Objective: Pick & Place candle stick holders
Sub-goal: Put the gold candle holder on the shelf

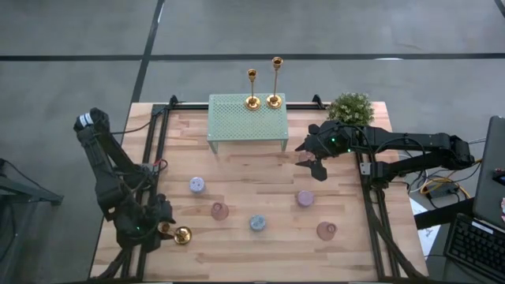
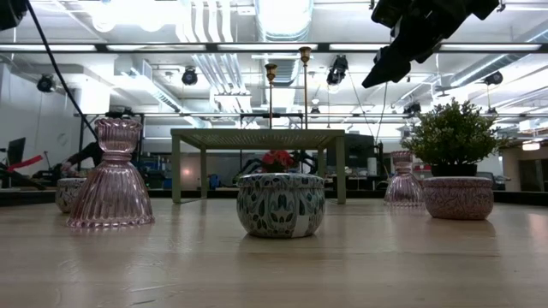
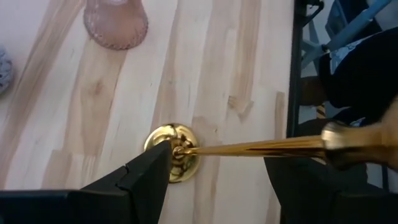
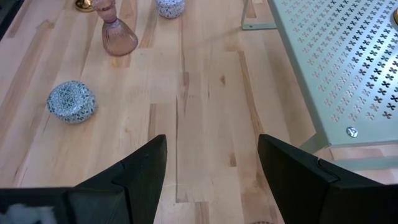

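Observation:
Two gold candle stick holders (image 1: 263,100) stand upright by their round bases on the pale green perforated stand (image 1: 246,122) at the far middle. A third candle stick holder (image 3: 249,148) stands at the near left. Its round base (image 1: 183,235) is on the wood and its stem rises toward my left wrist camera, crossing just past my left gripper's (image 3: 217,155) open fingertips. Its top cup (image 3: 354,143) shows blurred close to the camera. My right gripper (image 1: 316,162) hangs open and holds nothing, above the table to the right of the stand. My left gripper stands open by the upright holder, slanting down. One fingertip (image 3: 158,162) is well above the base. Whether a finger touches the metal, I cannot tell.
Pink ribbed glass holders (image 1: 219,211) (image 1: 326,230) and small patterned jars (image 1: 196,184) (image 1: 258,223) (image 1: 305,198) dot the middle of the table. A potted plant (image 1: 350,108) stands at the far right. Black rails (image 1: 150,158) run along both sides.

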